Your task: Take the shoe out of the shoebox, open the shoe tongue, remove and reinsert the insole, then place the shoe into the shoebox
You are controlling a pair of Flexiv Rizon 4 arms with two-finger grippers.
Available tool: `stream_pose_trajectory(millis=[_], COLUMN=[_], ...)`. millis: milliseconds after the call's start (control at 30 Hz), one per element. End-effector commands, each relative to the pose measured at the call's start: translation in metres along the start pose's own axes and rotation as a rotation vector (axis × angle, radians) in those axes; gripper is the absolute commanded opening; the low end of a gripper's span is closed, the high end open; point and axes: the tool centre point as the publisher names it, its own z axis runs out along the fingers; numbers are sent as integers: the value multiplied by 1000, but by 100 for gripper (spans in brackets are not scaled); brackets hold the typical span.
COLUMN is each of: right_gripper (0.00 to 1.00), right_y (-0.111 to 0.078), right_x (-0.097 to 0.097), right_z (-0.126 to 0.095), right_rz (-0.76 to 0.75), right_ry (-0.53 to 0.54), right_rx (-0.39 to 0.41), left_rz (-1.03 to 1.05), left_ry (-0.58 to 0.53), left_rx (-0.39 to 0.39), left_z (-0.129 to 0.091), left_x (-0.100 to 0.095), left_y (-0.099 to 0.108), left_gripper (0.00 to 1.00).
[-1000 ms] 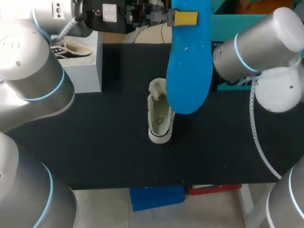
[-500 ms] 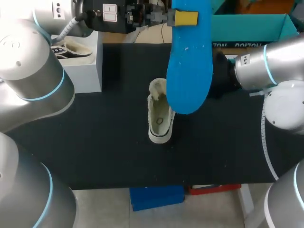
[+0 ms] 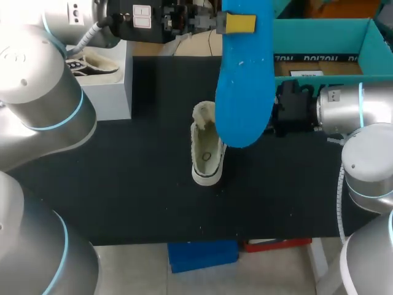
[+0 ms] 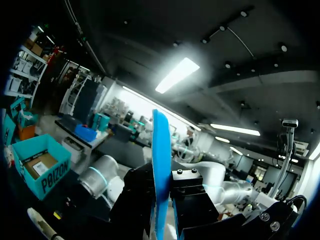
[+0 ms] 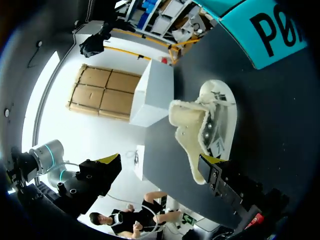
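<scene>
My left gripper [image 3: 238, 23] is held high over the table's back and is shut on the heel end of a blue insole [image 3: 244, 86], which hangs down over the middle. In the left wrist view the insole [image 4: 160, 160] stands edge-on, pinched between the black fingers of the gripper [image 4: 162, 197]. A cream fleece-lined shoe [image 3: 206, 155] stands on the black table with its tongue folded open. My right gripper [image 3: 287, 110] is level with the shoe, to its right, open and empty. In the right wrist view the shoe [image 5: 212, 122] lies just ahead of one yellow fingertip [image 5: 212, 161].
The teal shoebox [image 3: 319, 43] stands open at the back right, behind my right arm; its side [image 5: 265, 27] shows beside the shoe. A white box [image 3: 107, 86] with another shoe [image 3: 92, 63] on it sits at the back left. Bare black table [image 3: 123, 184] lies in front.
My right arm has swung round, and its gripper now points at the shoe from the right. The left arm, the insole and the shoe have stayed put.
</scene>
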Motion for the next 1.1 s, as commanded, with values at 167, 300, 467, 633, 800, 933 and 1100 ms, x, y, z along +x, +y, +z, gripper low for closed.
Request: stream_pose_trajectory(millis=[167, 300, 467, 633, 800, 933, 1100], right_gripper=[100, 100, 100, 100, 100, 100, 100], right_y=[1, 5, 9, 9, 9, 9, 9], right_x=[-2, 1, 5, 5, 5, 5, 5], right_z=[-4, -6, -8, -8, -8, -8, -8], right_rz=[-13, -27, -49, -49, -49, -49, -49], right_ry=[230, 223, 187, 187, 187, 187, 187], right_rx=[-20, -24, -12, -12, -12, -12, -12], left_rz=[-1, -1, -1, 24, 202, 259, 260], left_ry=[-4, -4, -4, -1, -18, -62, -95], left_rx=[-1, -1, -1, -4, -20, -47, -48], left_z=[0, 0, 0, 2, 2, -3, -14], left_x=[1, 1, 1, 0, -7, -15, -25], left_y=[1, 1, 1, 3, 17, 43, 75], left_gripper=[0, 0, 0, 0, 0, 0, 0])
